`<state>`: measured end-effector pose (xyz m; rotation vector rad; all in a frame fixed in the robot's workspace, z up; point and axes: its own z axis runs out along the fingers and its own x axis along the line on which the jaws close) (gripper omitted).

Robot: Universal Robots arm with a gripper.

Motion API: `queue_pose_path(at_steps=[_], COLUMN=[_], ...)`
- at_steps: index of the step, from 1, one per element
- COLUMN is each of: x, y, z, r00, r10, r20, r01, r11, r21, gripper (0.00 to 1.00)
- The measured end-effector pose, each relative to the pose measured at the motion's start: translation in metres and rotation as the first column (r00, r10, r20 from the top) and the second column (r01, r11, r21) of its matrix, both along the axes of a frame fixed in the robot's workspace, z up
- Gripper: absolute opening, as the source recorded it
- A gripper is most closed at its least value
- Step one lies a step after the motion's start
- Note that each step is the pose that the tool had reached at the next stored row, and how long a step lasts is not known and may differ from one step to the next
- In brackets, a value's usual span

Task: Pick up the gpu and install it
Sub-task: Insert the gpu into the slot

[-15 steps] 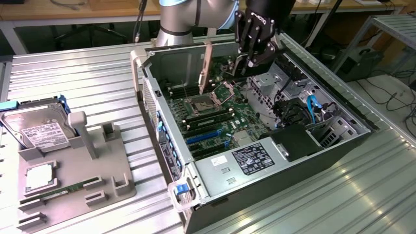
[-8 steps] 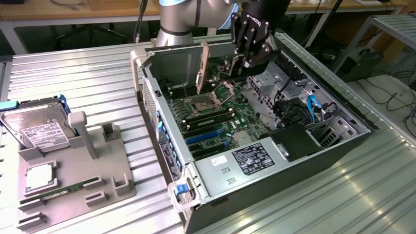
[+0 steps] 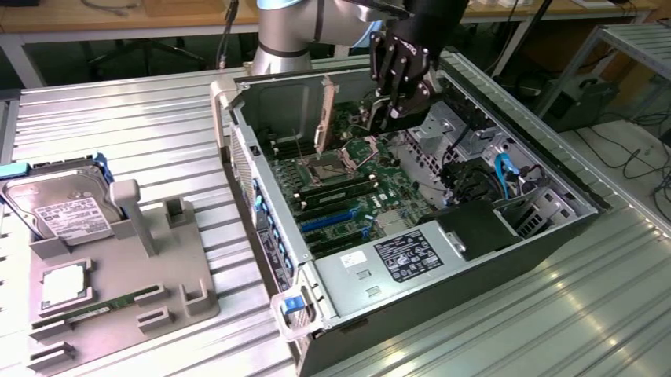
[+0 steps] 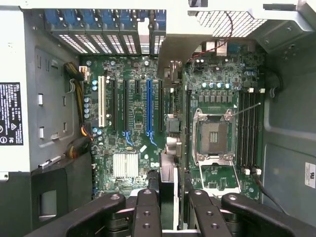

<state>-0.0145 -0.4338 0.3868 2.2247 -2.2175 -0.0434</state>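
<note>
The open computer case (image 3: 314,275) lies on its side, with the green motherboard (image 3: 346,196) exposed. My gripper (image 3: 386,116) reaches down into it from above and is shut on the gpu (image 3: 369,119), holding it clear of the board. In the wrist view the gpu (image 4: 169,148) shows edge-on as a thin dark card. It runs out from between my two black fingers (image 4: 146,210). It hangs over the strip between the blue expansion slot (image 4: 148,106) and the bare processor socket (image 4: 213,136).
The power supply (image 3: 409,255) with its label fills the case's near end; blue cables and drive bays (image 3: 504,181) lie toward the exterior view's right. A grey fixture (image 3: 115,290) at that view's left holds a hard drive (image 3: 63,208) and a green memory stick (image 3: 100,308).
</note>
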Motion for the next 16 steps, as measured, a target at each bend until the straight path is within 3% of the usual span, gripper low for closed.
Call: queue_pose_path(at_steps=[16], x=[-0.005], y=[-0.0034], z=[-0.0299], r00=[1.0], r10=[-0.003], r20=[0.0], r01=[0.003], r11=[1.0], r21=[-0.0002], gripper=[0.27])
